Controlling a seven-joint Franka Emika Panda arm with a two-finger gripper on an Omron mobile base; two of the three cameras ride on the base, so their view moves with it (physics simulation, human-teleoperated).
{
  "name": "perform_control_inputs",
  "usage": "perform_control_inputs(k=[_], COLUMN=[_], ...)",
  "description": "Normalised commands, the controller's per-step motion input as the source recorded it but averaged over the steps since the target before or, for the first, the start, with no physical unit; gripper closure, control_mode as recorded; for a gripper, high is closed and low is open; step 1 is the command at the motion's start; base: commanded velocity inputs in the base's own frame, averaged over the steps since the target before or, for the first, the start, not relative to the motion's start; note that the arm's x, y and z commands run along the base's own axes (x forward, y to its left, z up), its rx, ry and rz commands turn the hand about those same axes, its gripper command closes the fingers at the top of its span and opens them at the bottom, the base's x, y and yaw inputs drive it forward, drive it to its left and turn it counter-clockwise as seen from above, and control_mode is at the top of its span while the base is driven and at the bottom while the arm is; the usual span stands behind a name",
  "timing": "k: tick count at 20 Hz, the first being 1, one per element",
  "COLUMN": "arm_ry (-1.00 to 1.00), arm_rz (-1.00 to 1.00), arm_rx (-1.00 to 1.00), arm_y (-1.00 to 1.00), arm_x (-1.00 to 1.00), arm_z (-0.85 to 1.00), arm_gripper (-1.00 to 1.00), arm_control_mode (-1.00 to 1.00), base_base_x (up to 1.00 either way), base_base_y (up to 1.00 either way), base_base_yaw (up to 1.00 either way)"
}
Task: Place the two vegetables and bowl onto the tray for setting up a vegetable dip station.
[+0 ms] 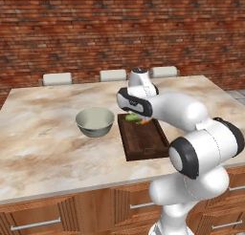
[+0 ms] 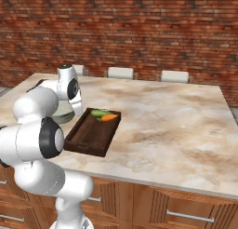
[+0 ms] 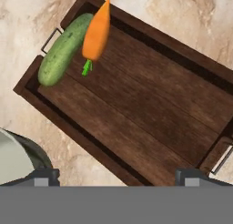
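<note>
The dark brown tray point(image 1: 144, 142) point(image 2: 89, 134) point(image 3: 141, 118) lies on the marble counter. At its far end the green cucumber point(image 3: 61, 51) point(image 2: 98, 113) point(image 1: 131, 118) and the orange carrot point(image 3: 97, 31) point(image 2: 110, 117) point(image 1: 142, 122) lie side by side, touching. The pale grey-green bowl point(image 1: 94, 122) point(image 3: 13, 160) stands upright on the counter just left of the tray; in the right base view the arm covers most of the bowl point(image 2: 63, 115). My gripper point(image 3: 119, 177) hovers above the tray's near half, open, with nothing between its fingers.
Three pale chair backs point(image 1: 113, 75) line the counter's far side in front of a brick wall. Bare marble point(image 2: 176, 125) stretches right of the tray. The counter's front edge with wooden drawers point(image 1: 38, 219) runs below.
</note>
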Motion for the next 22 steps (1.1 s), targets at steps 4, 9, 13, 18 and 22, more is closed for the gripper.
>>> perform_control_inputs(k=[4, 9, 13, 18, 22], arm_ry=[0.00, 0.00, 0.00, 0.00, 0.00], arm_rz=[0.11, 0.10, 0.08, 0.11, 0.10], arm_rx=[0.00, 0.00, 0.00, 0.00, 0.00], arm_y=[0.33, 0.38, 0.32, 0.16, 0.15], arm_x=[0.05, 0.21, 0.21, 0.02, 0.00], arm_z=[0.03, 0.00, 0.00, 0.00, -0.01], arm_gripper=[-1.00, -1.00, -1.00, -1.00, -1.00], arm_control_mode=[-1.00, -1.00, -1.00, -1.00, -1.00], base_base_x=[0.00, 0.00, 0.00, 0.00, 0.00], base_base_y=[0.00, 0.00, 0.00, 0.00, 0.00], base_base_yaw=[0.00, 0.00, 0.00, 0.00, 0.00])
